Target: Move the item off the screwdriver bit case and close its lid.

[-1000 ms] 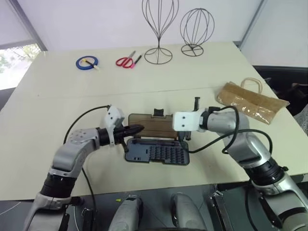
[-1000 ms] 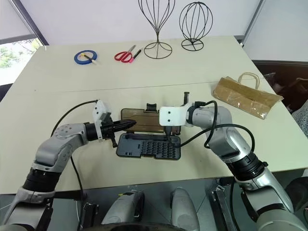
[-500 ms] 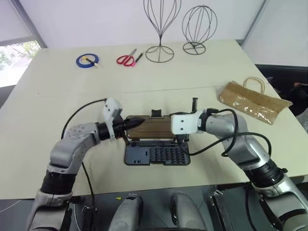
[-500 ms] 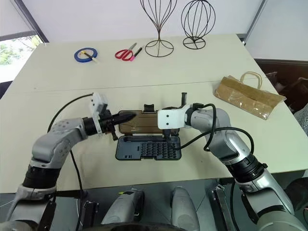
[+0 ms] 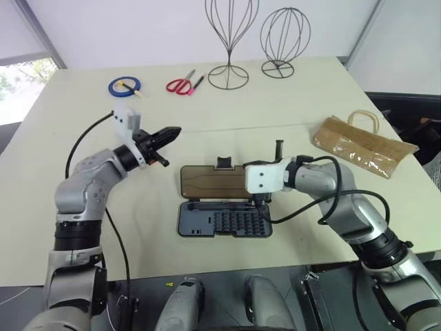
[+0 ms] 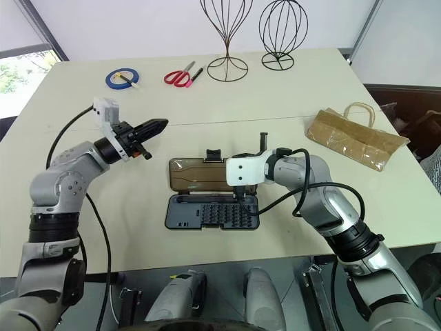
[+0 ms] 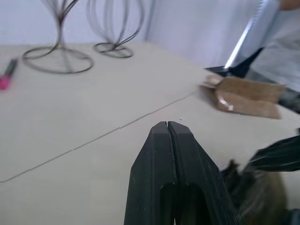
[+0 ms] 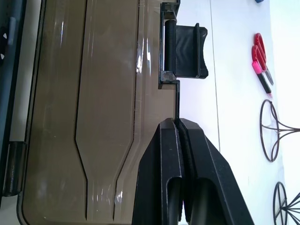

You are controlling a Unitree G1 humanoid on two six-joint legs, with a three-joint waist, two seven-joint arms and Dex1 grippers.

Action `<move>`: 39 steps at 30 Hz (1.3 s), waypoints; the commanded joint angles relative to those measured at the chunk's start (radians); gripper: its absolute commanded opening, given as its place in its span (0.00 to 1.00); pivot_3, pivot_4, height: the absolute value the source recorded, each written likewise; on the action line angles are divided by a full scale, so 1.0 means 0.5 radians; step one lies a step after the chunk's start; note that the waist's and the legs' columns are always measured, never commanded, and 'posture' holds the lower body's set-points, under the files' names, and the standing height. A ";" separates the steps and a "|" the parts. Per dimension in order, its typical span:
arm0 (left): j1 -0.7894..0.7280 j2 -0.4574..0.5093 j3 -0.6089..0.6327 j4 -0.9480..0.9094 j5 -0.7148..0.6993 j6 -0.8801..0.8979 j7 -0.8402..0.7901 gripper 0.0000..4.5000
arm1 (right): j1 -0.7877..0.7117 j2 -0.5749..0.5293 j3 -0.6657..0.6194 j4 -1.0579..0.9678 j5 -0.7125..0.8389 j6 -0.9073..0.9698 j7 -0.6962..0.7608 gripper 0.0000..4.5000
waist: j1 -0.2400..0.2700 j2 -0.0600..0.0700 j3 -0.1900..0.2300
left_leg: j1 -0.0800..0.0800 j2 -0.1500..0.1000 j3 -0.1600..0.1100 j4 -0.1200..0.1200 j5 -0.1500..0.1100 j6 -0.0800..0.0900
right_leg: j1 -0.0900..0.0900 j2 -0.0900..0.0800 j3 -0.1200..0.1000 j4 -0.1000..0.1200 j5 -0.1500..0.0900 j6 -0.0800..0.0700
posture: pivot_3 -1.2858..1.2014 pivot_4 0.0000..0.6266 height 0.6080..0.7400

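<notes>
- Right gripper [image 6: 236, 192], fingers pressed shut on nothing, is resting at the right end of the smoky brown translucent plastic lid [image 6: 198, 173], which is lying open flat just beyond the dark grey plastic bit tray [image 6: 211, 212], long axis running left-right.
- Left gripper [image 6: 160, 125], also closed and empty, is hovering well off to the far left, so the right arm is sitting nearer.
- Crumpled brown paper bag [image 6: 351, 141] is already lying on the surface, far right, clear of the case.

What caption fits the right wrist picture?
Shut right gripper over the open brown lid, near its black latch tab.
</notes>
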 commanded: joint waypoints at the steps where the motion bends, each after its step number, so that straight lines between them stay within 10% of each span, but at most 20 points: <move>1: 0.024 0.015 -0.047 0.113 0.093 -0.131 -0.075 0.00 | -0.027 -0.009 -0.056 -0.064 -0.001 -0.017 -0.007 0.01 | 0.001 0.000 0.000 | 0.000 0.000 0.000 0.000 0.000 0.000 | 0.000 0.000 0.000 0.000 0.000 0.000 | 0.52 0.24 1.00; 22: 0.128 -0.105 -0.355 0.375 0.332 -0.337 -0.384 0.00 | -0.035 -0.024 -0.081 -0.091 0.004 0.025 0.013 0.01 | 0.002 0.000 0.000 | 0.000 0.000 0.001 0.002 0.000 0.000 | -0.001 -0.001 0.000 0.003 0.000 0.000 | 0.52 0.24 1.00; 25: 0.127 -0.104 -0.350 0.380 0.343 -0.345 -0.389 0.00 | -0.042 -0.019 -0.085 -0.096 0.018 0.058 0.035 0.20 | 0.002 0.000 0.000 | 0.000 0.000 0.001 0.002 0.000 0.000 | -0.001 0.000 0.000 0.003 0.000 0.000 | 0.52 0.24 1.00; 32: 0.122 -0.103 -0.346 0.377 0.357 -0.358 -0.401 0.00 | -0.154 -0.091 -0.206 -0.132 0.202 0.269 0.268 0.99 | 0.002 0.000 0.000 | 0.000 0.000 0.001 0.002 0.000 0.000 | -0.001 -0.001 0.000 0.004 0.000 0.000 | 0.52 0.24 1.00; 39: 0.123 -0.053 -0.355 0.287 0.334 -0.308 -0.484 0.00 | -0.333 -0.182 -0.521 -0.088 0.617 0.607 0.455 0.99 | 0.002 0.000 0.000 | 0.000 0.001 0.000 0.002 0.000 0.000 | -0.001 -0.001 0.000 0.004 0.000 0.000 | 0.52 0.24 1.00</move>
